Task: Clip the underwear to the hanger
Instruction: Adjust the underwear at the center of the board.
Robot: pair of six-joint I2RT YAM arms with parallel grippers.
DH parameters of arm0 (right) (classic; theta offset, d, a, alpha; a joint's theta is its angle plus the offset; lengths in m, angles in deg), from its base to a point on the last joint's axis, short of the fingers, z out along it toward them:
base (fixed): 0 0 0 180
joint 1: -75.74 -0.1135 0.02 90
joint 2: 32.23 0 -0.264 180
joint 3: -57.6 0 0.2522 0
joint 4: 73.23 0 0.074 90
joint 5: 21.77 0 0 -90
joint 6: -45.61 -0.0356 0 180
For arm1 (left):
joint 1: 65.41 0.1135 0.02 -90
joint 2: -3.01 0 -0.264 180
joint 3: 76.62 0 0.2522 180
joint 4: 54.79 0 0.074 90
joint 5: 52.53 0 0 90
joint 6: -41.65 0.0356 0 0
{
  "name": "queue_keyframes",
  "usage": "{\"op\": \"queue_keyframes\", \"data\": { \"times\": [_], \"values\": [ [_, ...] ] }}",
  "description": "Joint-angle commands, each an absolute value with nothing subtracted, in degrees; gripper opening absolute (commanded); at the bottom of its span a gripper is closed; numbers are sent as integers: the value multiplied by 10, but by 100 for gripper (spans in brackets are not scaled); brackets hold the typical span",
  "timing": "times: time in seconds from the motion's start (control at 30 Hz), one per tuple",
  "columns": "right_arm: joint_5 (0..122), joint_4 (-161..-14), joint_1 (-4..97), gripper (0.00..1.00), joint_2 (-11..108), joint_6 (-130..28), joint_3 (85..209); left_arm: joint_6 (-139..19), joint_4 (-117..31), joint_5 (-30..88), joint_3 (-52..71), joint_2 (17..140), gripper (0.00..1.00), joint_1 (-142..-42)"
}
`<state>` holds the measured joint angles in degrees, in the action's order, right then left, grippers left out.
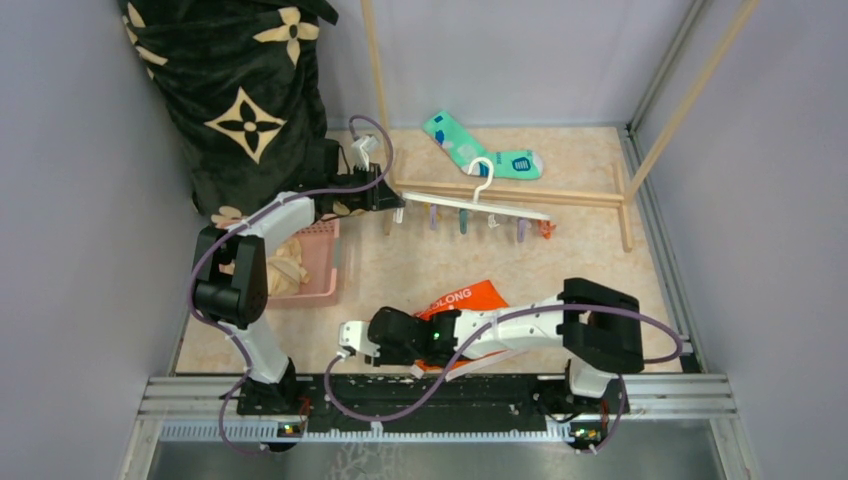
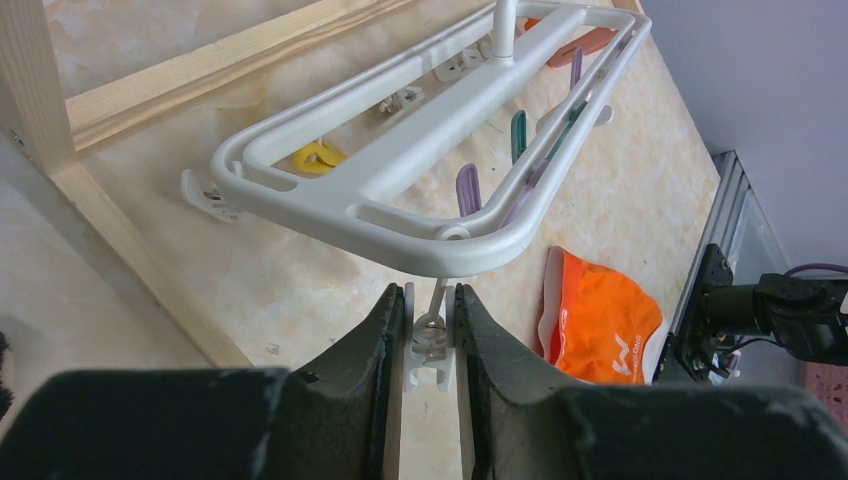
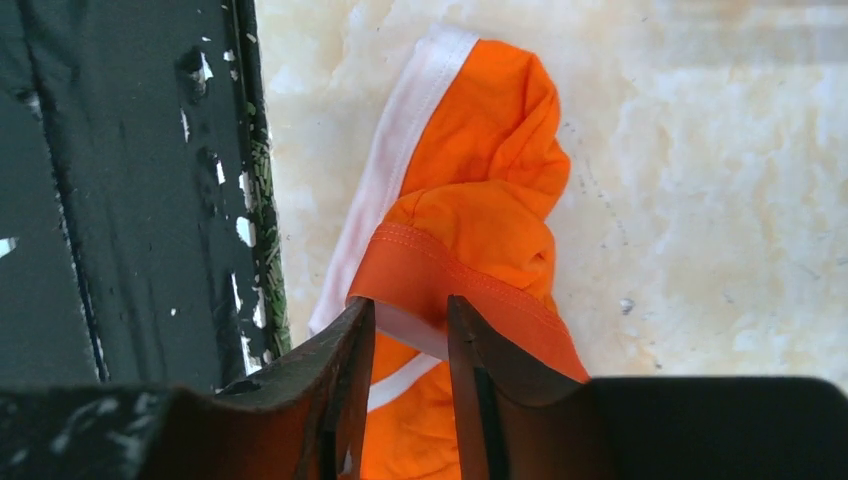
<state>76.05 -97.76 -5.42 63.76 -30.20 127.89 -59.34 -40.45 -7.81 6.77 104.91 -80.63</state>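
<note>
My left gripper (image 2: 430,300) is pressed together on a white clothespin (image 2: 430,345) dangling under the near end of the hanger (image 2: 400,170), a smooth white plastic frame tilted above the mottled beige table (image 2: 640,190). That arm stretches far forward, with the pale wooden rack (image 2: 200,75) just beyond. My right gripper (image 3: 410,320) points down by the black rail (image 3: 130,200), arm folded low across my front. Its jaws stand slightly apart around a hem of the soft orange underwear (image 3: 480,200); whether they pinch it I cannot tell.
</note>
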Motion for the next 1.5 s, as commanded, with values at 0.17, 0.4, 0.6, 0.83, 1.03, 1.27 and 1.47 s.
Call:
{"op": "queue_keyframes", "data": {
  "times": [0.17, 0.4, 0.6, 0.83, 1.03, 1.27, 1.47],
  "values": [
    [679, -975, 1, 52, 471, -164, 1243, -601, -405, -95, 91, 1049, 0, -802],
    [593, -889, 78, 57, 418, -34, 1153, -602, -405, -98, 93, 1048, 0, -801],
    [447, -854, 125, 55, 434, 34, 1137, -603, -404, -98, 93, 1047, 0, -801],
    [404, -875, 128, 54, 510, 89, 1172, -601, -402, -99, 94, 1045, 0, -801],
    [395, -892, 131, 53, 537, 111, 1190, -604, -403, -104, 94, 1047, 0, -800],
    [397, -892, 141, 48, 569, 133, 1197, -604, -402, -107, 95, 1048, 0, -799],
    [402, -904, 147, 45, 584, 145, 1202, -607, -402, -110, 96, 1051, 0, -798]
  ]
}}
